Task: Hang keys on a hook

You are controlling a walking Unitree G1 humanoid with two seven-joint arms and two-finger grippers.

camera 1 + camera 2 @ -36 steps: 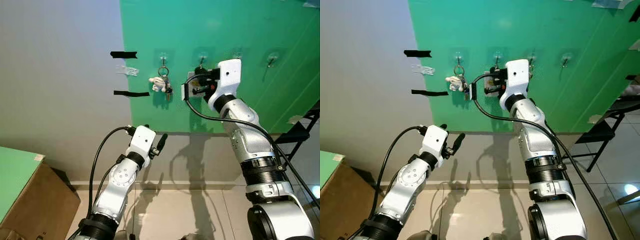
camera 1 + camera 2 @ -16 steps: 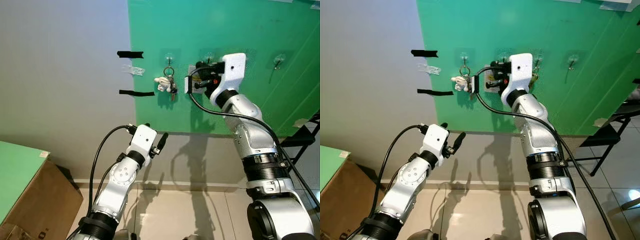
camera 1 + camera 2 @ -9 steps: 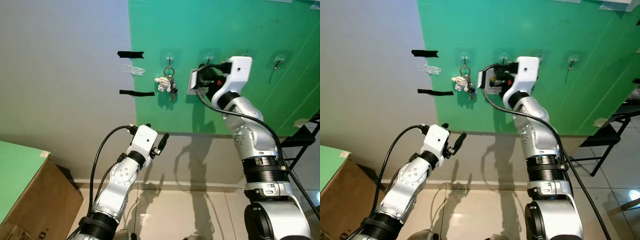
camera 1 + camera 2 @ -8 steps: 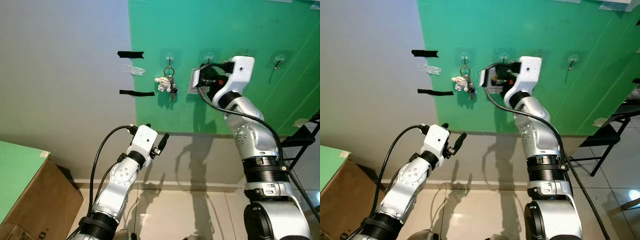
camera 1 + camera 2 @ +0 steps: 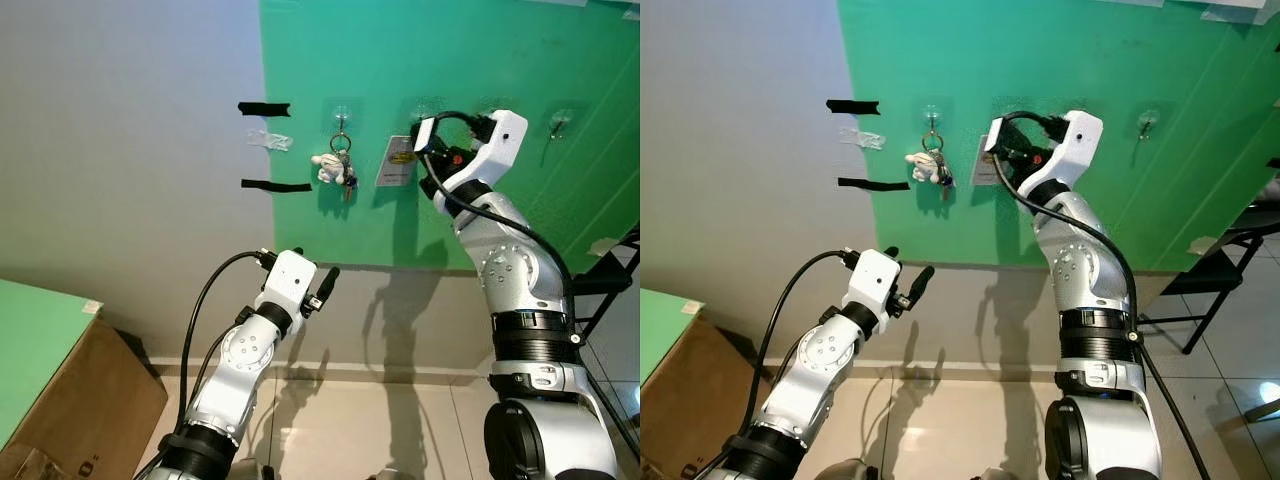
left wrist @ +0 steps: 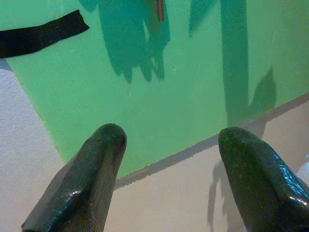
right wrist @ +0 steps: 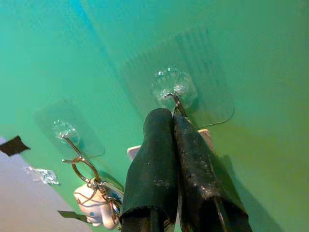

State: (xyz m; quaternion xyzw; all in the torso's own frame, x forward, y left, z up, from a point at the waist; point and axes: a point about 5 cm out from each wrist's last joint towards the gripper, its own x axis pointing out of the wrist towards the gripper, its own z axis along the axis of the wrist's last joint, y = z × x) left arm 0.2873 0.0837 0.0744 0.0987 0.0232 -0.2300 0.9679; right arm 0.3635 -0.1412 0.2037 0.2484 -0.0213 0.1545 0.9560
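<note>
Reaching up to the green wall panel (image 5: 450,60), the right hand (image 7: 175,116) has its two black fingers (image 7: 154,159) pressed together with no gap, their tips just under a clear adhesive hook (image 7: 172,84). A white tag (image 5: 395,162) hangs on the panel below that hook, beside the raised arm; whether the fingers pinch anything cannot be made out. On the next hook toward the robot's left (image 5: 341,116), a bunch of keys (image 5: 338,168) with a small white plush charm (image 5: 324,169) hangs from a metal ring. Two strips of black tape (image 5: 263,108) lie across the panel's left edge, partly on the grey wall. The left hand (image 6: 169,145) is held low in front of the wall, fingers spread wide and holding nothing. A cardboard box (image 5: 80,400) stands on the floor at the robot's left.
</note>
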